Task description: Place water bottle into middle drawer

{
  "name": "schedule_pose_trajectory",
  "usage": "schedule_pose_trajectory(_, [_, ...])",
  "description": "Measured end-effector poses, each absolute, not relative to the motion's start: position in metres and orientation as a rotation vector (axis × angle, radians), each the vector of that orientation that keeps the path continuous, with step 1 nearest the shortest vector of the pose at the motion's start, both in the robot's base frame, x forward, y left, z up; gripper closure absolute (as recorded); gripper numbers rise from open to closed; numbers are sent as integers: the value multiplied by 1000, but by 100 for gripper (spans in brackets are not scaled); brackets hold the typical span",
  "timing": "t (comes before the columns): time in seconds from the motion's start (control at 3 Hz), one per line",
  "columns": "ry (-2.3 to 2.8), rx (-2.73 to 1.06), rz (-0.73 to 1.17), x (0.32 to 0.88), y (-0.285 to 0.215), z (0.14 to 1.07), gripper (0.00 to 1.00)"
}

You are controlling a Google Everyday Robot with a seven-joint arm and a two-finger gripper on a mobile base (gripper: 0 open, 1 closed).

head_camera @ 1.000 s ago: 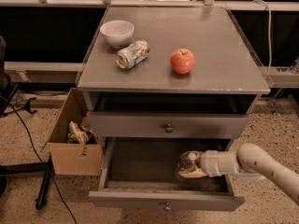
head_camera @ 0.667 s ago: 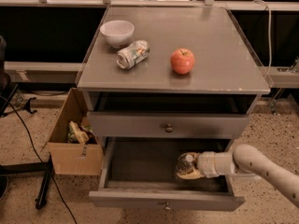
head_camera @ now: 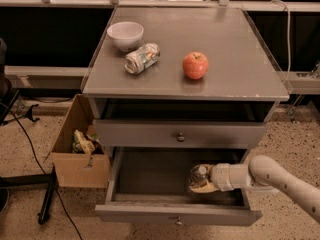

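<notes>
Water bottle sits inside the open middle drawer, in its right half and towards the front, below the front edge of the worktop, a little right of that edge's middle. It looks roughly upright, with its cap at the top. The gripper is down in the drawer with it and is closed around the lower part of the bottle. Whether the bottle's base touches the drawer floor cannot be told. The white arm comes in from the right, crossing the drawer's right side wall.

The middle drawer is pulled well out from the cabinet, and the part of its floor left of the bottle is bare. Above it, the upper drawer is pulled partly out, with a small round knob at the middle of its front.

On the worktop, a white bowl stands near the back-left corner. A crushed can lies on its side just in front of the bowl. A red apple rests near the middle of the worktop, to the right of the can and apart from it.

On the floor by the cabinet's left side stands an open cardboard box with some crumpled things inside.
</notes>
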State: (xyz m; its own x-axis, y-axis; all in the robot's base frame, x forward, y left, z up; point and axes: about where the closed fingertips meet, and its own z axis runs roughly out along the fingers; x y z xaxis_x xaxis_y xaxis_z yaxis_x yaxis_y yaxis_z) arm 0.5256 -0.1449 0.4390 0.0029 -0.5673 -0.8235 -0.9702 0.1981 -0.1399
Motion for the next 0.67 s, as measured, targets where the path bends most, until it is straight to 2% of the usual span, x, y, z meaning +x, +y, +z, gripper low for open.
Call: schedule_pose_trajectory(0.67, [1702, -1460, 647, 523, -147, 432, 100])
